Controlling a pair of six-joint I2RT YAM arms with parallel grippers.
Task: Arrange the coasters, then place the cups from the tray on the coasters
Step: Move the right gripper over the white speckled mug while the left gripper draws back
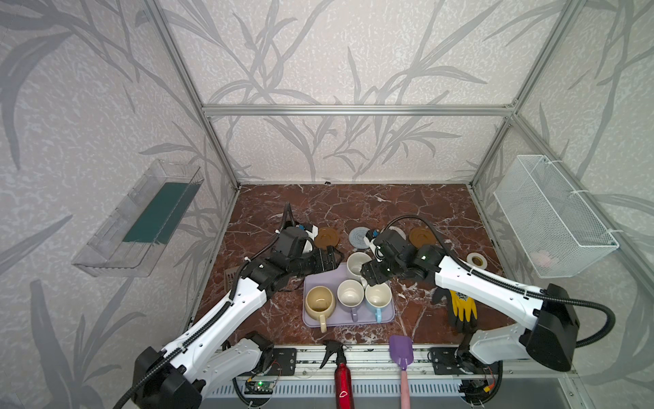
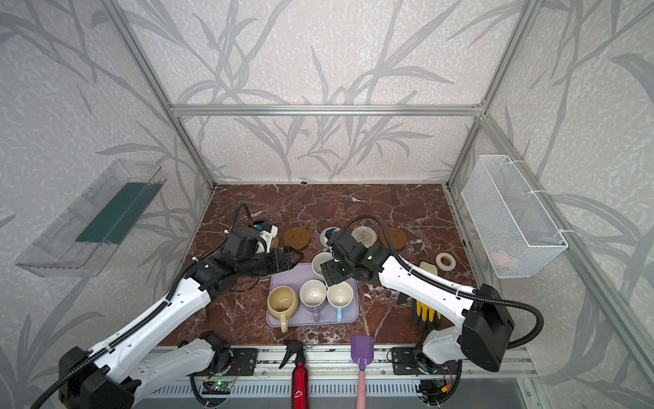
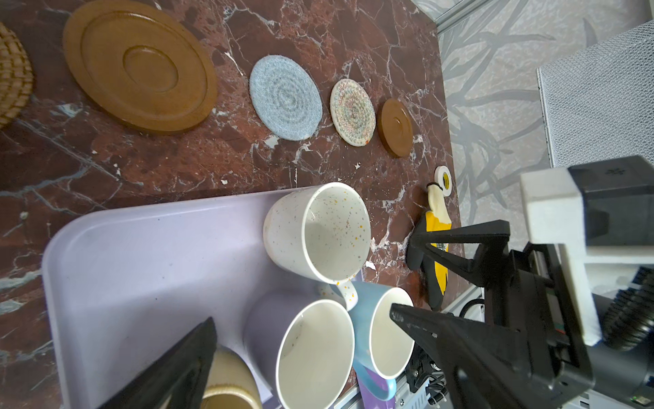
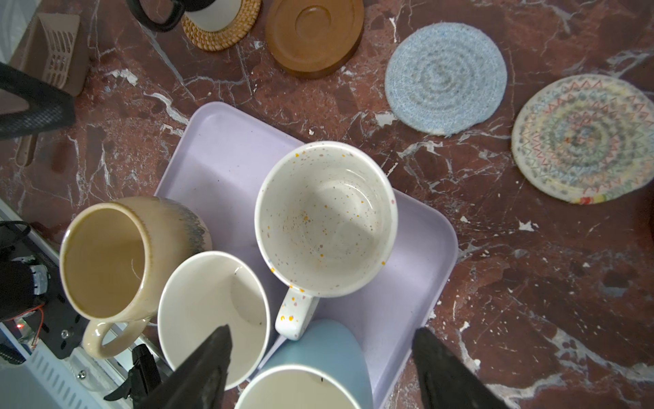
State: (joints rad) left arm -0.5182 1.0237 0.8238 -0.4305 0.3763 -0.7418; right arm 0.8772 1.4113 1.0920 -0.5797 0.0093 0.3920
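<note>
1. The 5 coasters lie in a row on the surface beyond the tray (image 4: 219, 152): rattan coaster (image 4: 212, 39), amber coaster (image 4: 315, 35), grey-blue coaster (image 4: 446, 78), cream coaster (image 4: 584, 138), second amber coaster (image 3: 396, 127).
2. The black cup (image 4: 212, 13) sits on the rattan coaster. The speckled cup (image 4: 325, 219), yellow cup (image 4: 106, 262), lavender cup (image 3: 262, 329) and light blue cup (image 1: 378, 299) stand upright on the tray. I judge the arranging done and the cup-moving in hand.
3. My right end effector (image 4: 323, 331) hovers over the speckled cup's handle, jaws apart, holding nothing. My left end effector (image 1: 327, 260) is spread wide and empty at the tray's far corner.
4. Next I would need a firm grip on that handle, which is wedged between 2 neighbours, then a straight lift towards a free coaster.
</note>
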